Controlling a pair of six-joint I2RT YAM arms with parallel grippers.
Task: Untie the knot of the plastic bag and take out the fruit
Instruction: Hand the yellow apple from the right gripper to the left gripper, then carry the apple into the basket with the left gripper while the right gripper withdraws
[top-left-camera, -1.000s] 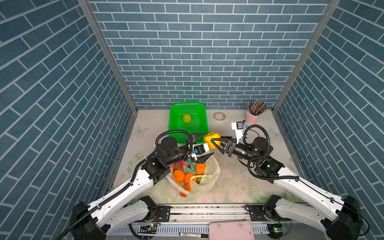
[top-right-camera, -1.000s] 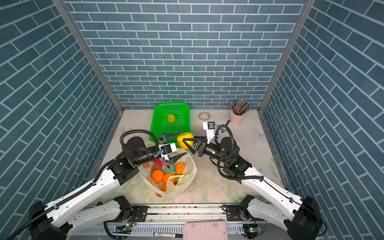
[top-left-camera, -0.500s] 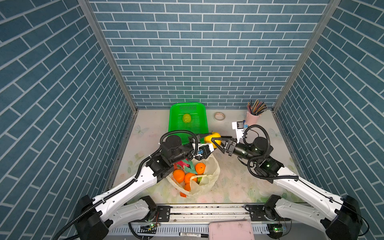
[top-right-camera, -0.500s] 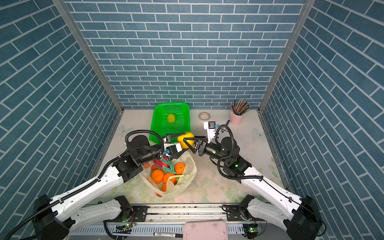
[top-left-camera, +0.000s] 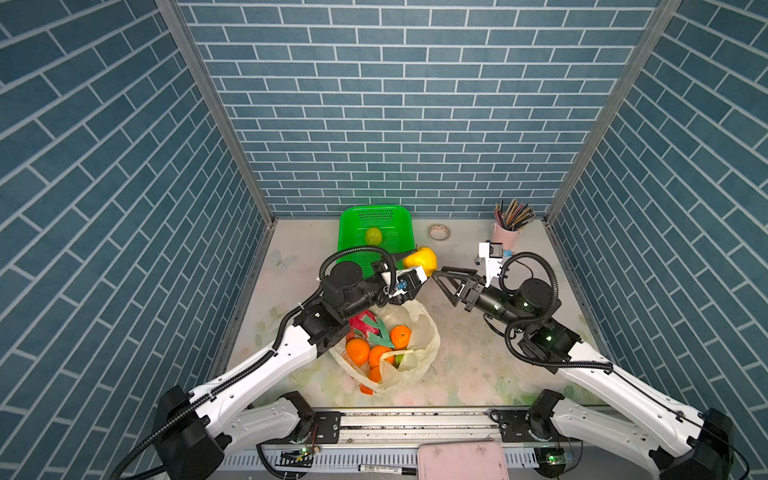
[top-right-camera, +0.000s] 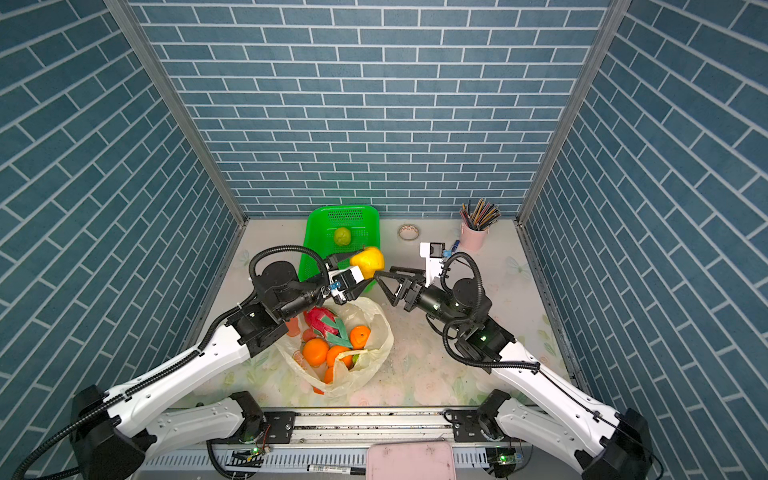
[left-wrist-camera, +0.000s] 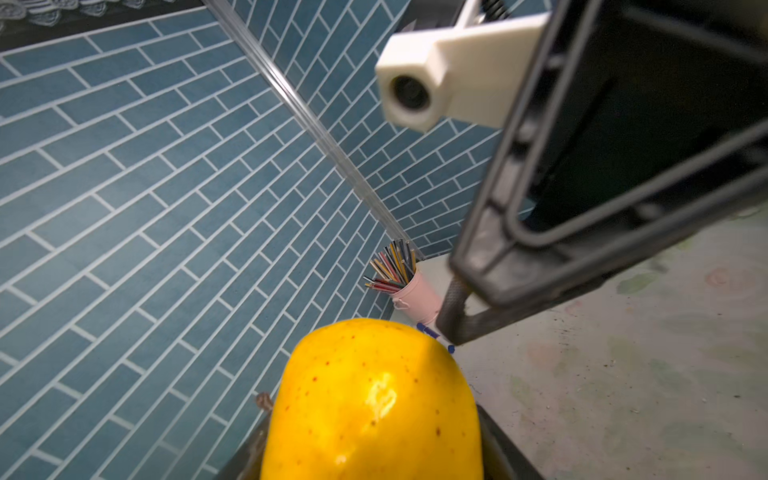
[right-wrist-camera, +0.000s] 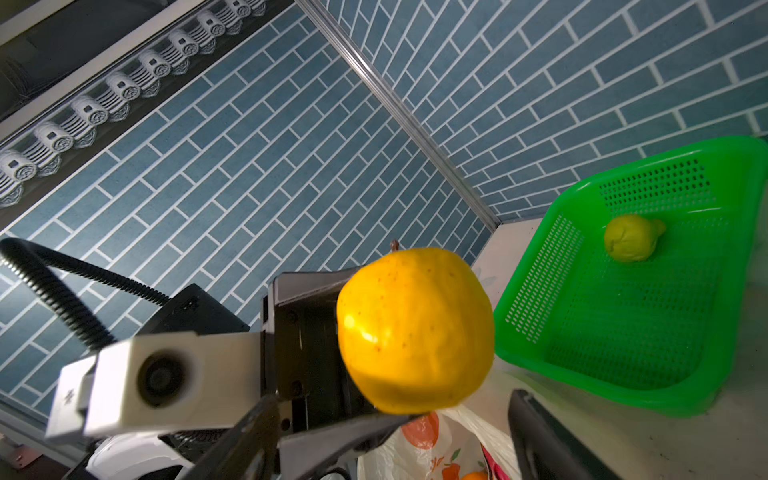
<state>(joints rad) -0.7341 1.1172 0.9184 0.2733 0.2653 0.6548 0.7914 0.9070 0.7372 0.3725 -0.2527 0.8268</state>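
1. left wrist view: the smooth, round yellow fruit (left-wrist-camera: 374, 407) sits between the jaws of the left gripper (top-left-camera: 415, 267), which is clamped on it. in both top views it hangs over the near corner of the bright green perforated plastic basket (top-left-camera: 353, 239), where one small green fruit (top-left-camera: 373, 236) lies.
2. the right gripper (top-left-camera: 442, 289) stands spread and empty, its fingertips just beside the yellow fruit.
3. the thin translucent pale-yellow plastic bag (top-left-camera: 424, 332) lies on the table (top-left-camera: 478, 365), on the near side of the basket. its mouth gapes wide, so it looks already untied. round oranges (top-left-camera: 357, 350) and a pink-red dragon fruit (top-left-camera: 365, 326) are inside.
4. risk: the skin looks slick and only one end seems pinched, so a quick swing could roll the yellow fruit out.
5. risk: a sideways move of the right gripper could knock it loose.
6. risk: let go here, it may strike the rim and bounce onto the table.
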